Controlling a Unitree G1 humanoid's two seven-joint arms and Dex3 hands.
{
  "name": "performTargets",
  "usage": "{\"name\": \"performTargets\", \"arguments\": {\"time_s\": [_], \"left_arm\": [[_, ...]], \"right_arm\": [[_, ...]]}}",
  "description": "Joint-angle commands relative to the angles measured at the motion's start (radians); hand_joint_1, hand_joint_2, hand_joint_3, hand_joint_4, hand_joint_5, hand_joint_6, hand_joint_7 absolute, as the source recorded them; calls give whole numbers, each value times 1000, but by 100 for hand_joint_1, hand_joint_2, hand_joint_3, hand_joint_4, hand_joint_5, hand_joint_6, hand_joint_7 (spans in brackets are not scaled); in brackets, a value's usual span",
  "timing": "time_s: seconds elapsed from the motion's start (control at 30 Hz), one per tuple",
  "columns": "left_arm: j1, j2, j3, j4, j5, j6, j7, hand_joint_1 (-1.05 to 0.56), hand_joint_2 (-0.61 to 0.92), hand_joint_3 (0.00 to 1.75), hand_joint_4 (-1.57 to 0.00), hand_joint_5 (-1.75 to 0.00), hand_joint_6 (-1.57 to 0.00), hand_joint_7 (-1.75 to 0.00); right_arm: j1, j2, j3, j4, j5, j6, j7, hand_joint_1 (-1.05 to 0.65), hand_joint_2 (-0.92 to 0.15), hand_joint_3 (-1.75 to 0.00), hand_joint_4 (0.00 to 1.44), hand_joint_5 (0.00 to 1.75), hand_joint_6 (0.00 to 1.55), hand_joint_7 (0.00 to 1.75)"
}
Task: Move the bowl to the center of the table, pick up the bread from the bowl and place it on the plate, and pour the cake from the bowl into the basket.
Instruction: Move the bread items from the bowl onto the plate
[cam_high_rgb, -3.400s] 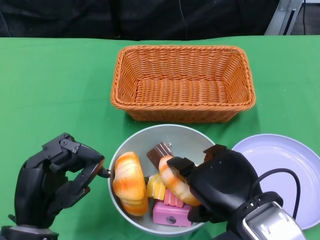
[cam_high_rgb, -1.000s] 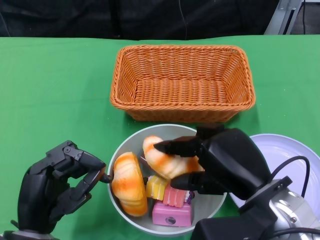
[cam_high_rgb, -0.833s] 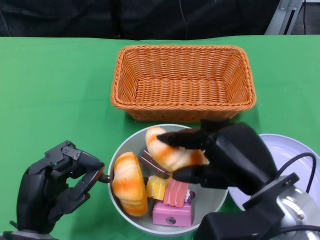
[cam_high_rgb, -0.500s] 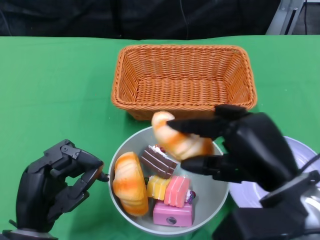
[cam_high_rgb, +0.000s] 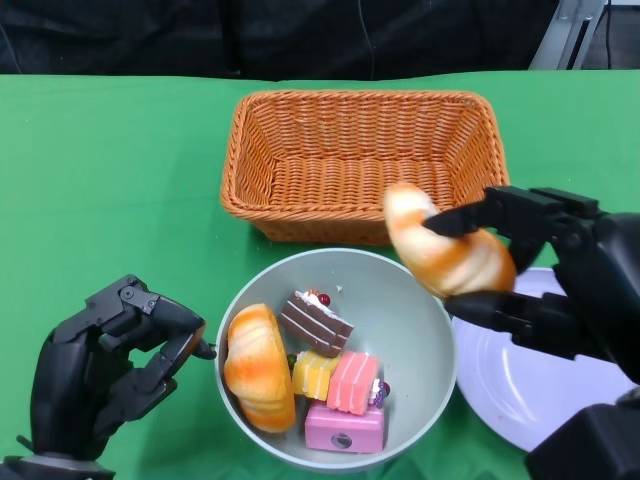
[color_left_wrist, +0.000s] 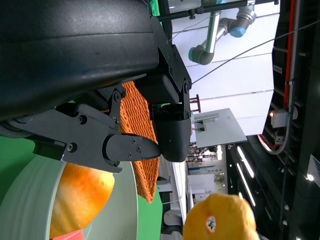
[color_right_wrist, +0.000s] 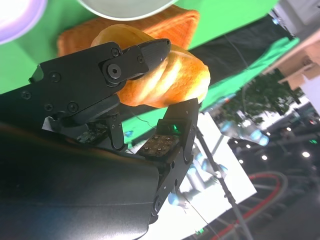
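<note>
Head view: right hand (cam_high_rgb: 560, 290) fingers pinch bread (cam_high_rgb: 440, 250) between basket (cam_high_rgb: 365, 165) and plate (cam_high_rgb: 530, 385).

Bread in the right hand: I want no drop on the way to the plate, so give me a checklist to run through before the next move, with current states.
1. Bread gripped by the right hand: ok, fingers above and below it.
2. Bread lifted out of the bowl: ok.
3. Plate free to receive it: ok, visible part is bare; the rest is hidden by the hand.
4. Bread over the plate: not ok, it hangs over the gap between bowl, basket and plate.
5. Left hand steadying the bowl: cannot tell; fingers are at the rim.
</note>
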Motion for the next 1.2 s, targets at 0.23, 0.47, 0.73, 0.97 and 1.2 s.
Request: {"name": "performTargets", "arguments": {"time_s": [0.23, 0.47, 0.73, 0.97, 1.2], "left_arm": [[-13, 18, 7, -21, 7, 6, 33, -16, 92, 31, -80, -138, -83, -115], [-24, 18, 4, -21, -7, 4, 25, -15, 92, 34, -80, -139, -84, -115], [-22, 11, -2, -43, -10, 6, 31, -15, 92, 34, -80, -140, -82, -117], [-16, 7, -4, -60, -24, 6, 25, -16, 92, 34, -80, -141, -82, -116], [-6, 3, -7, -76, -23, 11, 33, -17, 92, 33, -81, -142, -83, -117]], "right_arm": [[129, -42, -162, -7, 36, -18, -19, -7, -90, -10, 76, 161, 78, 101], [216, -69, -216, 76, 28, -85, -52, -12, -90, -10, 74, 159, 80, 93], [233, -105, -214, 219, -9, -142, -107, -8, -91, -6, 75, 155, 84, 82], [196, -121, -186, 375, -24, -169, -148, -11, -92, -6, 76, 147, 90, 63], [130, -127, -133, 526, -63, -221, -236, -14, -92, -8, 75, 148, 93, 58]]}}
